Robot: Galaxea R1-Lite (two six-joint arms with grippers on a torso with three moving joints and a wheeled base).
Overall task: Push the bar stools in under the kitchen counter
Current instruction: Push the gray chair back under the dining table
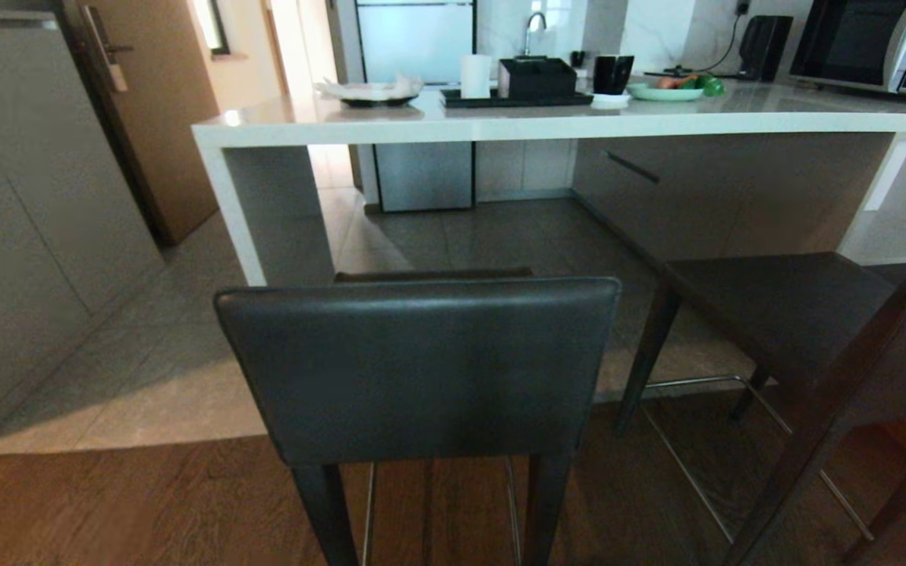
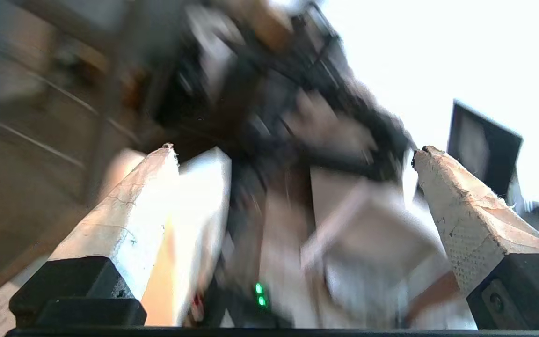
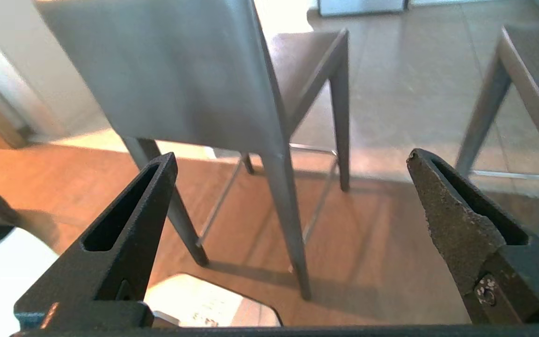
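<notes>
A bar stool (image 1: 421,362) with a dark grey leather backrest stands right in front of me, its seat partly under the kitchen counter (image 1: 547,124). A second stool (image 1: 807,314) stands to its right, turned at an angle. Neither arm shows in the head view. My right gripper (image 3: 290,164) is open, low behind the near stool (image 3: 180,70), with nothing between its fingers; the other stool's leg (image 3: 484,107) shows at the side. My left gripper (image 2: 293,150) is open and empty, its view smeared and turned away from the stools.
On the counter stand a plate (image 1: 370,90), a black tray (image 1: 516,98) with a box and cups, a green dish (image 1: 665,90) and a microwave (image 1: 878,43). A cabinet wall (image 1: 20,220) and a door (image 1: 154,110) are at the left. The floor is tile beneath the counter, wood nearer me.
</notes>
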